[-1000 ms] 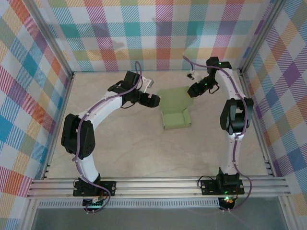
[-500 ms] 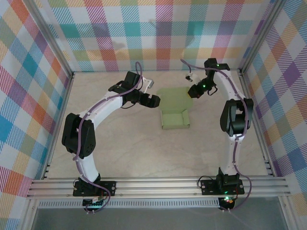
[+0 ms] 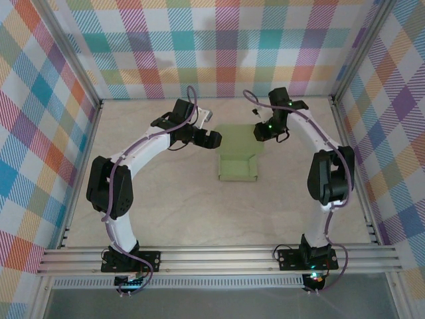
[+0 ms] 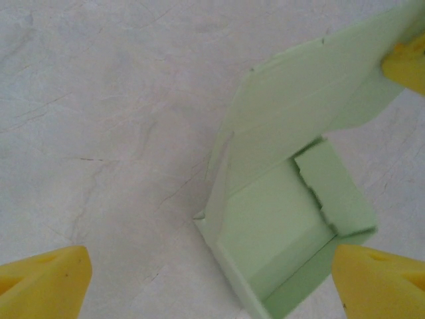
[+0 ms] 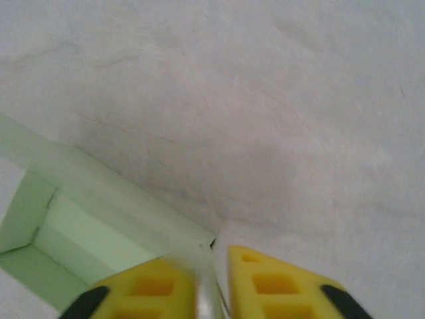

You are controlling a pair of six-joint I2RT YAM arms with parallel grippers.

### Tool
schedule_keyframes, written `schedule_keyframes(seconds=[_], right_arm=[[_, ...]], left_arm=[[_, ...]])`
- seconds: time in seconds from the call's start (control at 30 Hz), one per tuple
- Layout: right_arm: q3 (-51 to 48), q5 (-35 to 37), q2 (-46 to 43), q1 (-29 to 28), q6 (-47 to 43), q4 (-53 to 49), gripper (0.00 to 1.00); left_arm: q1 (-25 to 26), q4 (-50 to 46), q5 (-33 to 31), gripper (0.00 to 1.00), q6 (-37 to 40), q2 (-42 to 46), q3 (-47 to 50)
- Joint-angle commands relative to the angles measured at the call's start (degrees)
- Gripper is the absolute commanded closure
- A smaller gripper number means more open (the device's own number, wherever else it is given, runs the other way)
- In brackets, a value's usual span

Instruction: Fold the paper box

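Note:
The paper box [image 3: 238, 169] is pale green card lying mid-table, its tray open upward and its lid flap [image 3: 238, 135] slanting up at the far side. My right gripper [image 3: 260, 132] sits at the lid's right far corner, and a thin edge of card runs between its yellow fingers [image 5: 149, 289]; right gripper [image 5: 212, 282] is starting to open on that flap. The same yellow finger [image 4: 408, 61] shows at the lid's corner beside the paper box [image 4: 282, 219]. My left gripper [image 3: 214, 139] hangs open just left of the lid, left gripper [image 4: 212, 276] above the tray's left wall.
Plaid walls and aluminium posts [image 3: 73, 63] close in the table on three sides. A rail [image 3: 219, 256] crosses the near edge by the arm bases. A small pale bracket is fixed to the left wrist.
The right arm has swung left over the lid's corner and its fingers have closed on the flap and begun to open again. The box has turned to sit squarer and slightly further left. The left arm is still.

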State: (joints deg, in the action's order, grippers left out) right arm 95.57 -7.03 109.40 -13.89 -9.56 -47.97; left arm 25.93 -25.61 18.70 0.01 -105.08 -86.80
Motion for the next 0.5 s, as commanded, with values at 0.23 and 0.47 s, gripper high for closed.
schedule_keyframes(seconds=[0.23, 0.47], right_arm=[[-21.09, 4.33, -20.64, -0.17, 25.88, 18.78, 0.37], [-51.58, -10.19, -34.78, -1.28, 43.96, 45.94, 0.38]], left_arm=[[-0.51, 13.86, -2.82, 0.06, -15.32, 6.97, 15.74], [2.07, 19.44, 3.95, 0.22, -26.95, 5.00, 23.58]])
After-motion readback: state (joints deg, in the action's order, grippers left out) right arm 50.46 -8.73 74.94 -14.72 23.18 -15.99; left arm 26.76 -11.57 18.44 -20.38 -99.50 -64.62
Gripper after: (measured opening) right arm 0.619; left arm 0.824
